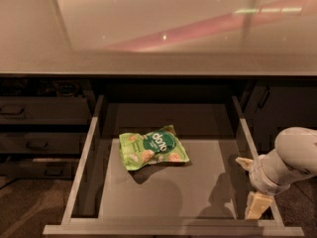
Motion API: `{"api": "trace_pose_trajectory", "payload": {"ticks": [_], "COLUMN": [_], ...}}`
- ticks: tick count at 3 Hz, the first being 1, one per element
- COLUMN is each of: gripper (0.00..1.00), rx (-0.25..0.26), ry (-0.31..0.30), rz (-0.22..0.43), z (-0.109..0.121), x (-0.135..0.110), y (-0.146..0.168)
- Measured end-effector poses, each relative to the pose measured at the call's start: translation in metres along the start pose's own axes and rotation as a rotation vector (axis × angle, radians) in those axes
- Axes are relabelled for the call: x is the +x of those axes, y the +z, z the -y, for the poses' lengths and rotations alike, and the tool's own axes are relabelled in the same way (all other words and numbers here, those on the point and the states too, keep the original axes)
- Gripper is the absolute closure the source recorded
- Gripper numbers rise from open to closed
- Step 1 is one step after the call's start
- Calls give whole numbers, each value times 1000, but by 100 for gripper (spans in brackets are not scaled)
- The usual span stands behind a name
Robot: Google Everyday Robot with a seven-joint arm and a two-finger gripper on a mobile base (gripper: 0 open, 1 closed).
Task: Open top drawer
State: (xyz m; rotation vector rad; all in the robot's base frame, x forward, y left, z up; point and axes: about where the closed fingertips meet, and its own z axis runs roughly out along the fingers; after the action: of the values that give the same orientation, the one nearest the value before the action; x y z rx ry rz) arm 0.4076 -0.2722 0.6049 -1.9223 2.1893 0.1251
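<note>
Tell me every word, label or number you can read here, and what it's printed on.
Snack bag in the top drawer: white brand lettering on a dark green patch, too blurred to read.
Countertop, smaller drawer fronts and the gripper at the drawer's right side: no text.

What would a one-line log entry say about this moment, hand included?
top drawer: pulled out | inside: green snack bag, lying flat | hand: open, at drawer's right wall near the front

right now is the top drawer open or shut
Open: the top drawer is pulled out, snack bag in its tray, claw at its right wall.
</note>
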Motion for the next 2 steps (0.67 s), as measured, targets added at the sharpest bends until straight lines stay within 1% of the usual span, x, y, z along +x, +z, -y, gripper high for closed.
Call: {"api": "trace_pose_trajectory", "payload": {"ticks": [1, 2], "gripper": [0, 0], "rx": [0, 8], "ry": [0, -66], "rz": [0, 34], "z": [1, -23], "x": [-2, -17], "y": [0, -8]}}
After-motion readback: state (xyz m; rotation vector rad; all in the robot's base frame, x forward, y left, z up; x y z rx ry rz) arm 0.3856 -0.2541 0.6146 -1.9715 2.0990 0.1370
